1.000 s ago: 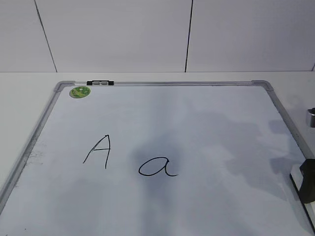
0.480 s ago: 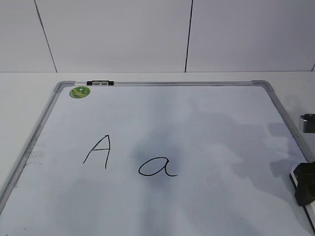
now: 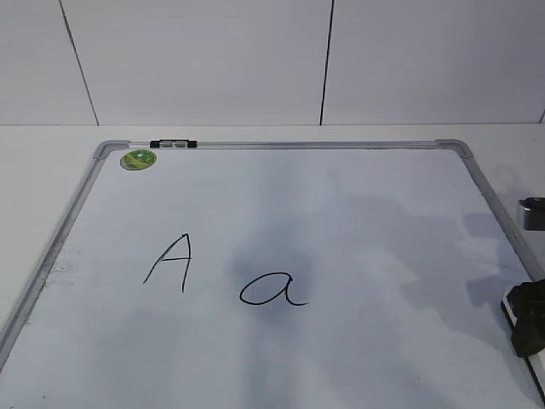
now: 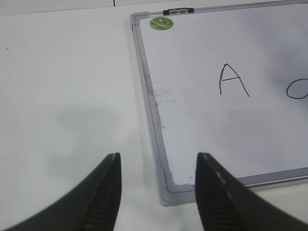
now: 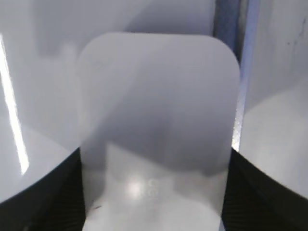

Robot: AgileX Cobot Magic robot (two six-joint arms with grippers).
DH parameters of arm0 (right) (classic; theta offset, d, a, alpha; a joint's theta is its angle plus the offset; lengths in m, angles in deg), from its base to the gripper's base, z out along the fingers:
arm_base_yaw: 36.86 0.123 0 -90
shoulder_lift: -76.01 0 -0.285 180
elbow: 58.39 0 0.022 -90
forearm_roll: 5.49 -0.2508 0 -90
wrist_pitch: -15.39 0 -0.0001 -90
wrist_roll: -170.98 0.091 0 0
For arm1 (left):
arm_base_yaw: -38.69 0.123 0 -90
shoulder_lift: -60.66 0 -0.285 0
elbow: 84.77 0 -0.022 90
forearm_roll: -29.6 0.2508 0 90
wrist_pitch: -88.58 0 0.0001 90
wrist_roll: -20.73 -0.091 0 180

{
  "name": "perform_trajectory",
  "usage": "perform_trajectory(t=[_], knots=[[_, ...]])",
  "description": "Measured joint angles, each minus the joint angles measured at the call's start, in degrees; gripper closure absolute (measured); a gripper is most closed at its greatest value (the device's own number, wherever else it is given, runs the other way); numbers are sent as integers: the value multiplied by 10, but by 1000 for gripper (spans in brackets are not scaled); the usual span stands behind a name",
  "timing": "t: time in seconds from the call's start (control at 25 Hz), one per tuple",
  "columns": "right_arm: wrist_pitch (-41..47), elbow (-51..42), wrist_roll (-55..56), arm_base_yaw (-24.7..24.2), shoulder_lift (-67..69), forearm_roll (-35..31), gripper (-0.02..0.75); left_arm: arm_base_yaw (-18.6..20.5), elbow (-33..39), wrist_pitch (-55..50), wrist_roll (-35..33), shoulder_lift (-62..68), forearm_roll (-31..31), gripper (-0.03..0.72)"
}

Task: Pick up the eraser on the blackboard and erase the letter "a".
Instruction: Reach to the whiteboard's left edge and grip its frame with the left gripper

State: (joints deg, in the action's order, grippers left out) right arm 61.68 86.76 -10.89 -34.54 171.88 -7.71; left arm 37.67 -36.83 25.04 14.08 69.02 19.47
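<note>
The blackboard (image 3: 281,145) lies flat on the white table. The letter "a" (image 3: 271,290) is written in black at its lower middle, and its left edge shows in the left wrist view (image 4: 298,89). The eraser (image 3: 509,305) lies at the board's right edge. In the right wrist view the white eraser (image 5: 154,120) fills the gap between the fingers. My right gripper (image 3: 530,328) (image 5: 154,202) is down over it, with both fingers against its sides. My left gripper (image 4: 156,166) is open and empty above the board's near left corner (image 4: 168,192).
A capital "A" (image 3: 170,260) is written left of the "a". A green round sticker (image 3: 138,158) and a black clip (image 3: 173,144) sit at the board's far left corner. White table surrounds the board, with a white wall behind.
My right gripper has dropped lower onto the eraser at the board's right edge. The writing and the board have not moved.
</note>
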Motion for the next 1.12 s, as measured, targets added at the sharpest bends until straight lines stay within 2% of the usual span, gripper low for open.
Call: perform_trajectory(t=[0.64, 1.12], knots=[[3, 1, 0, 0, -4, 0, 174, 0, 0, 0, 0, 0, 0, 317], [-4, 1, 0, 0, -82, -5, 174, 0, 0, 0, 0, 0, 0, 317]])
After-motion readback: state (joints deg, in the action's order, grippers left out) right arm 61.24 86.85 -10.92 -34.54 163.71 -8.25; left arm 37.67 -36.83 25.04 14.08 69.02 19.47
